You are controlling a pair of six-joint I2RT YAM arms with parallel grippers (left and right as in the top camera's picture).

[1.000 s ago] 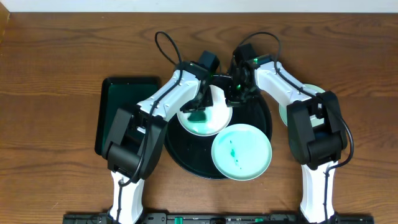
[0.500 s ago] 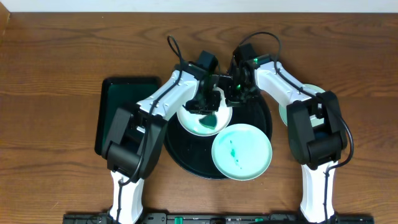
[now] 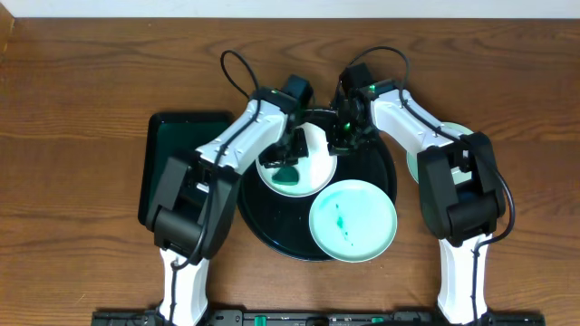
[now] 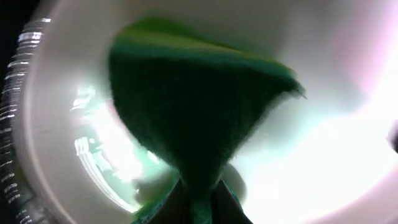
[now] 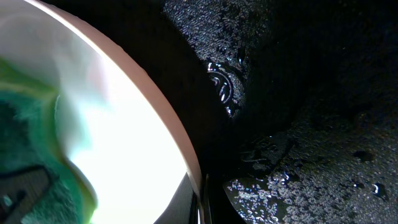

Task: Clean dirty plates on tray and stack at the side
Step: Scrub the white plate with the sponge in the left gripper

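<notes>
The round black tray [image 3: 272, 231] holds two plates. The back plate [image 3: 317, 163] is white. My left gripper [image 3: 288, 156] is shut on a green sponge [image 3: 286, 174] and presses it onto this plate. In the left wrist view the sponge [image 4: 193, 112] covers much of the plate [image 4: 323, 155]. My right gripper [image 3: 342, 138] is shut on that plate's right rim [image 5: 155, 118], over the wet tray [image 5: 298, 93]. The front plate [image 3: 353, 220] is mint with a teal smear. A third plate [image 3: 415, 163] lies right of the tray, mostly hidden by my right arm.
A smaller rectangular dark green tray [image 3: 168, 154] lies left of the black tray, partly under my left arm. Both arms cross over the back half of the black tray. Bare wooden table surrounds everything.
The left gripper swept the sponge to the right across the back plate, then back to the plate's left side. The right gripper and the other plates stayed put.
</notes>
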